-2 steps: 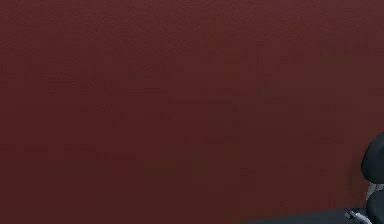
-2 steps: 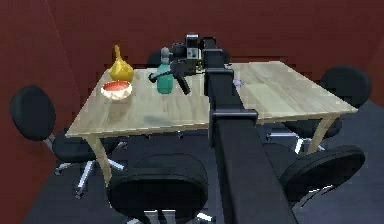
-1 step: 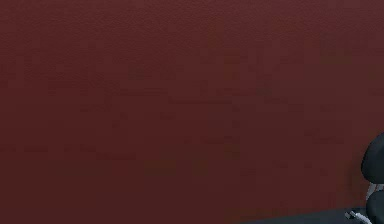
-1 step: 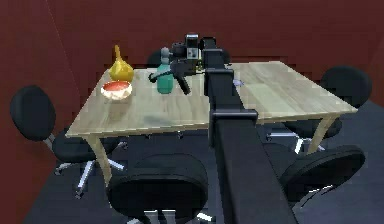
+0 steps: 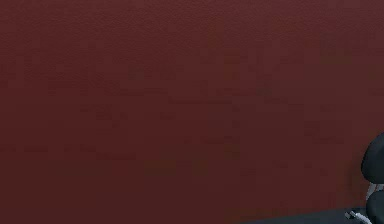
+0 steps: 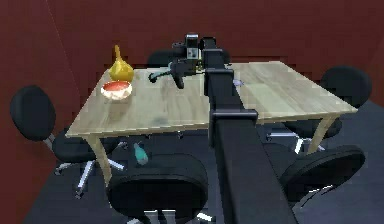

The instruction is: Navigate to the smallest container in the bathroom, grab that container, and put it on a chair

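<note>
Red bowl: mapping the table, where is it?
In the arm side view's left, the red bowl sits on the wooden table beside the yellow vase.

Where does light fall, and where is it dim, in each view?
Forward view: the dark red wall is evenly dim, without glare. Arm side view: the wooden table is brightly lit, the floor beneath it dark, and the arm a near-black bar.
</note>
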You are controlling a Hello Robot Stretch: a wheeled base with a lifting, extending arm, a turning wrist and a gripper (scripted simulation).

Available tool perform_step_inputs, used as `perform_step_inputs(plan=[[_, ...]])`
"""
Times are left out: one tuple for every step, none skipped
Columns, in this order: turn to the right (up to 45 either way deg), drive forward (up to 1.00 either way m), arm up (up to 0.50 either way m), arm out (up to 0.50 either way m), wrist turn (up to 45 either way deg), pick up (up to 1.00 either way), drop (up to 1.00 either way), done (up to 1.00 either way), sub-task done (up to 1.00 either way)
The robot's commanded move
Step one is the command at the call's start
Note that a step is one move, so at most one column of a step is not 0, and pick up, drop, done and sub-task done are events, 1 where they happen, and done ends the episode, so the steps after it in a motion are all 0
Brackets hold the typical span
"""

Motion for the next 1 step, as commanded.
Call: perform_step_inputs(plan=[[0.0, 0.00, 0.00, -0.10, 0.0, 0.00, 0.00, 0.00, 0.00]])
